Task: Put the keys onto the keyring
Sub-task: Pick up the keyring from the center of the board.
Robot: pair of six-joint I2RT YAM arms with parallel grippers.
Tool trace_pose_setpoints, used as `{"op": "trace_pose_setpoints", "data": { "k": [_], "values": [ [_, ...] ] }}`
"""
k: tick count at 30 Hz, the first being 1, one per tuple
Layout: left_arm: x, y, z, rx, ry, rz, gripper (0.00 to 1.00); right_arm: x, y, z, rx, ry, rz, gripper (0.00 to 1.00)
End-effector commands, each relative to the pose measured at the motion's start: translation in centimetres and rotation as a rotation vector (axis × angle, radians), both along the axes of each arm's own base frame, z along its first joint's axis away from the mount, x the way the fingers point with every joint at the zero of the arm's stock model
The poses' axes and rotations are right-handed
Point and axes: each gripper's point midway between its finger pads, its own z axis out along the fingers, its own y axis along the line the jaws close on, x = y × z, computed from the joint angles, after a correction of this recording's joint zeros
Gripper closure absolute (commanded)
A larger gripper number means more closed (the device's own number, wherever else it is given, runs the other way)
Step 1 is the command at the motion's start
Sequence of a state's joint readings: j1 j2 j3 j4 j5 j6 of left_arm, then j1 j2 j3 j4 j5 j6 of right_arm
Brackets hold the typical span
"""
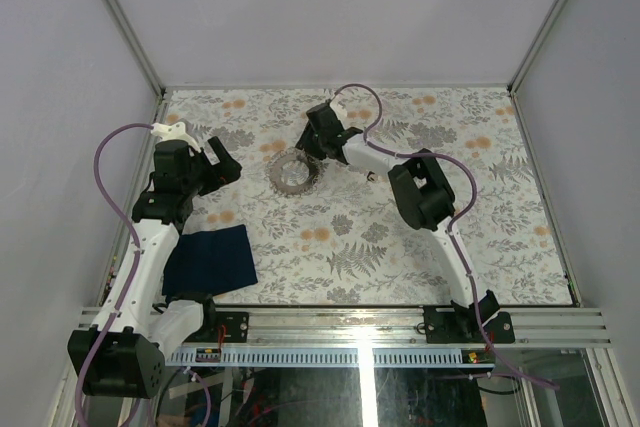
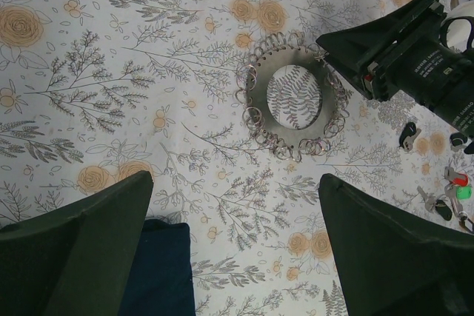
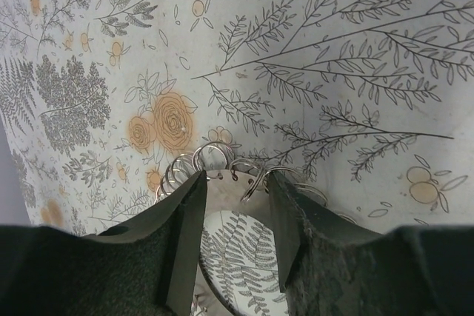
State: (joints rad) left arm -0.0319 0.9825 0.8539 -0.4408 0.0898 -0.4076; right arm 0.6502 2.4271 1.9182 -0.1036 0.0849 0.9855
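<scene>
Silvery keyring [image 2: 257,98], grey-and-orange floral table [image 2: 111,72]

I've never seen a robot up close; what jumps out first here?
A silvery keyring fringed with small wire rings lies mid-table on a floral tablecloth. The right gripper sits at its rim, jaws either side of some rings, while the left gripper hangs wide open to the left.

Silvery keyring [image 2: 258,94] lying flat, dark keys [image 2: 406,137] nearby

surface: floral-patterned table [image 1: 400,247] | on it: silvery keyring [image 2: 258,98], dark blue cloth [image 1: 212,259], small keys [image 2: 406,137]
</scene>
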Motion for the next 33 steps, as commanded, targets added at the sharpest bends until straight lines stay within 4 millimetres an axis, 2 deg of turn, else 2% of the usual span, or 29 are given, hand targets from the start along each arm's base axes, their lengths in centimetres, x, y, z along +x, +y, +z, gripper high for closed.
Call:
{"op": "trace_pose_setpoints", "data": {
  "k": [1,9,13,17,19,24,28,33],
  "values": [
    [0.8,0.0,1.4,-0.009,-0.060,0.001,0.06,0.8,1.4,0.1,0.023,-0.014,0.000,0.56],
    [0.8,0.1,1.4,-0.010,-0.059,0.003,0.06,1.1,1.8,-0.7,0.017,-0.002,0.014,0.65],
    [0.8,0.1,1.4,-0.010,-0.059,0.003,0.06,0.9,1.9,-1.1,0.009,0.004,0.023,0.77],
    [0.8,0.1,1.3,-0.010,-0.058,0.002,0.06,0.6,1.8,-0.5,0.009,-0.014,0.050,0.93],
    [0.8,0.2,1.4,-0.009,-0.060,0.005,0.06,0.6,1.8,0.5,0.012,-0.047,0.070,1.00],
    [0.8,0.3,1.6,-0.007,-0.067,0.010,0.06,0.1,1.2,4.7,-0.033,-0.158,0.162,1.00],
    [0.8,-0.1,2.6,-0.015,-0.107,-0.006,0.05,-1.6,0.0,7.7,-0.079,-0.255,0.259,1.00],
    [0.8,-1.5,4.1,-0.013,-0.163,-0.082,0.04,-5.0,-2.1,11.2,-0.143,-0.363,0.398,1.00]
  ]
}}
